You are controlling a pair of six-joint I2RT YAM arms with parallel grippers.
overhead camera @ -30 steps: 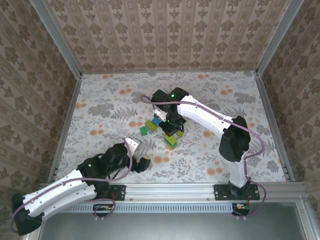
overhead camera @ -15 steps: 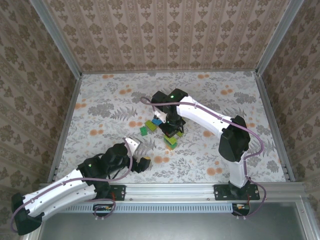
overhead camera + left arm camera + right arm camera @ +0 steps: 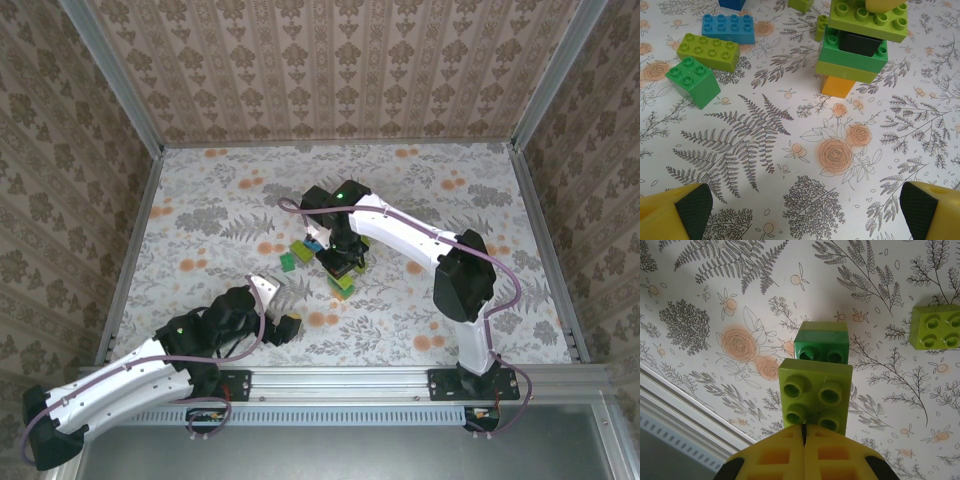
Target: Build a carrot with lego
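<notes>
- Overhead: the right gripper (image 3: 340,262) sits on top of the carrot (image 3: 343,284) at mid-table, fingers pressed together with nothing between them. Loose bricks (image 3: 300,250) lie just beside the build, on its left. The left gripper (image 3: 283,308) is parked near the front edge, well apart from the build, spread wide and empty.
- Left wrist: a low look across the table (image 3: 805,165). The carrot (image 3: 855,50) reads as an upright stack, with an orange piece at the foot, lime and dark green layers above, a black block set in, and a lime crossbar on top. A yellow fingertip comes down onto the crossbar. Blue, lime and green loose bricks (image 3: 710,50) lie off to the left, clear of the stack.
- Right wrist: the closed fingertips (image 3: 785,455) overlap the near edge of a lime studded brick. A dark green brick shows just beyond it, and a spare lime brick lies apart on the right.
- Reading: this looks like the pressing-down step — seating the top piece. The next move likely calls for a straight lift off without tipping the stack, then a check on whether any pieces are left to add.
</notes>
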